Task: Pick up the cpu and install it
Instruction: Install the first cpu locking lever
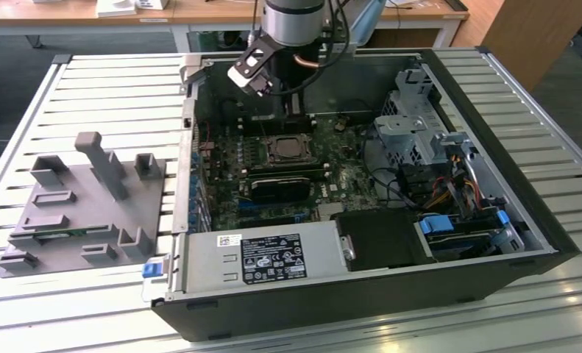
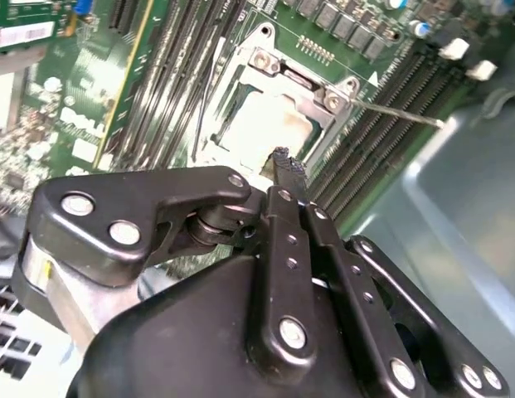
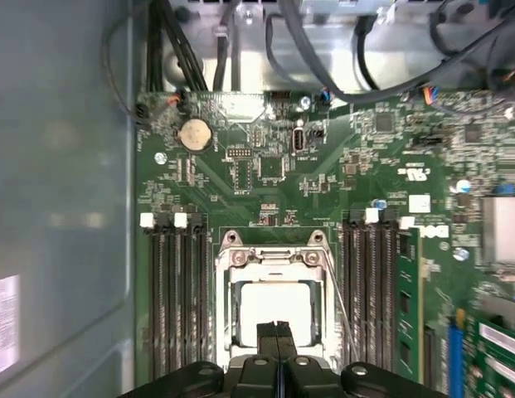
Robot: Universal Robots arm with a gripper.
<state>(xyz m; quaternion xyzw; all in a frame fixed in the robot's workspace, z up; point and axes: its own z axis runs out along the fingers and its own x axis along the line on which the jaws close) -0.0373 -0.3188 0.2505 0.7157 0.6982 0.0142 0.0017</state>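
Note:
The cpu [image 3: 272, 305] lies flat in the metal-framed socket [image 3: 240, 259] on the green motherboard, its silver top glaring pale; the exterior view shows the cpu [image 1: 288, 149] in the middle of the open computer case. My gripper [image 3: 277, 330] hangs just above the chip's edge, fingers pressed together with nothing between them. In the second wrist view the black fingertips [image 2: 284, 164] sit over the rim of the cpu [image 2: 259, 123]. A thin wire lever [image 2: 402, 114] runs out beside the socket.
Memory slots [image 3: 174, 298] flank the socket on both sides. Case walls [image 1: 526, 184], a drive cage [image 1: 413, 110] and cable bundles [image 1: 438, 184] surround the board. A grey holder block [image 1: 84, 206] with upright posts stands on the slatted table at the exterior view's left.

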